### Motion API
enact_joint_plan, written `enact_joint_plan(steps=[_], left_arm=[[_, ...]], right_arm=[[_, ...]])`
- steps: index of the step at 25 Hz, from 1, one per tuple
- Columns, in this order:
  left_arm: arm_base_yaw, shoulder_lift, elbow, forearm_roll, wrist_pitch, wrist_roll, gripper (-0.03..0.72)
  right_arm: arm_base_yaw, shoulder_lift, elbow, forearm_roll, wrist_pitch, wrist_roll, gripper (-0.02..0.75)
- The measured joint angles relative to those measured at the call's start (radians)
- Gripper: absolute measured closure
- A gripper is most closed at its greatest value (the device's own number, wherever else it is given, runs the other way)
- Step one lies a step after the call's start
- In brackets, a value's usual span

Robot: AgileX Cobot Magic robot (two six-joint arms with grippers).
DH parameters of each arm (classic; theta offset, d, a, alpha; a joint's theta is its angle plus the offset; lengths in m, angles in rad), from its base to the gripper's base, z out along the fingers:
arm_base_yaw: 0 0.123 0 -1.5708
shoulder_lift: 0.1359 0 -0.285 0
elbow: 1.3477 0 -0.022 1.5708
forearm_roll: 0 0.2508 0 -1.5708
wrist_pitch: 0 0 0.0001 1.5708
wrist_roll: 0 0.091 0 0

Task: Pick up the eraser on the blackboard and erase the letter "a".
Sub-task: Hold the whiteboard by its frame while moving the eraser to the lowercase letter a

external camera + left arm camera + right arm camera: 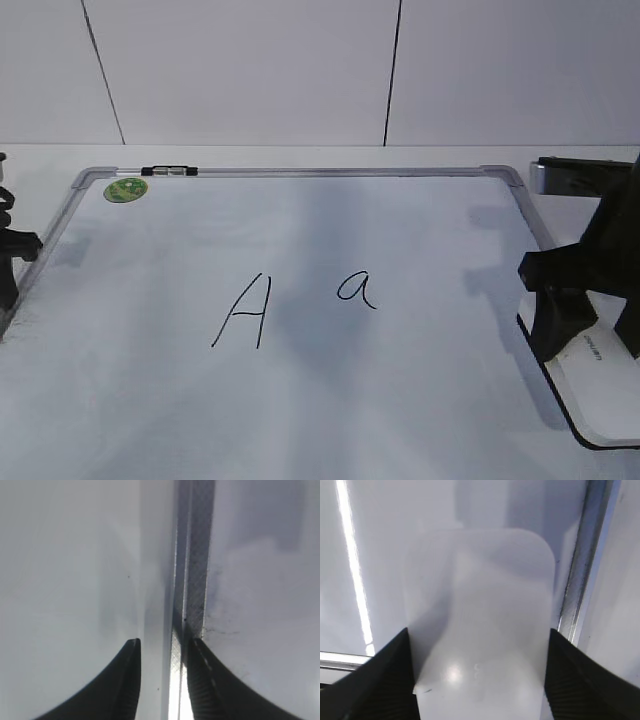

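Observation:
The blackboard (pixel 420 400), a white dry-erase board with a grey frame, fills the table. The small letter "a" (pixel 357 289) is written near its middle. The white eraser (pixel 603 400) is held above the board's right edge, its black underside showing. My right gripper (pixel 590 338) holds the eraser, with a finger against each long side. In the right wrist view the eraser (pixel 485 615) fills the space between the fingers (pixel 479 680). My left gripper (pixel 8 275) hangs over the board's left frame, open and empty (pixel 162 680).
A capital "A" (pixel 243 312) stands left of the "a". A round green sticker (pixel 125 189) and a black clip (pixel 170 172) are at the board's top left. The grey frame runs by each gripper (pixel 192 580) (pixel 580 580). A white wall stands behind.

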Motion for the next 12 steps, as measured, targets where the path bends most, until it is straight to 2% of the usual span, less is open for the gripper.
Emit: enact_joint_plan(steps=[12], left_arm=[[0.000, 0.022, -0.008, 0.000, 0.000, 0.001, 0.459]], right_arm=[[0.000, 0.000, 0.000, 0.000, 0.000, -0.006, 0.178]])
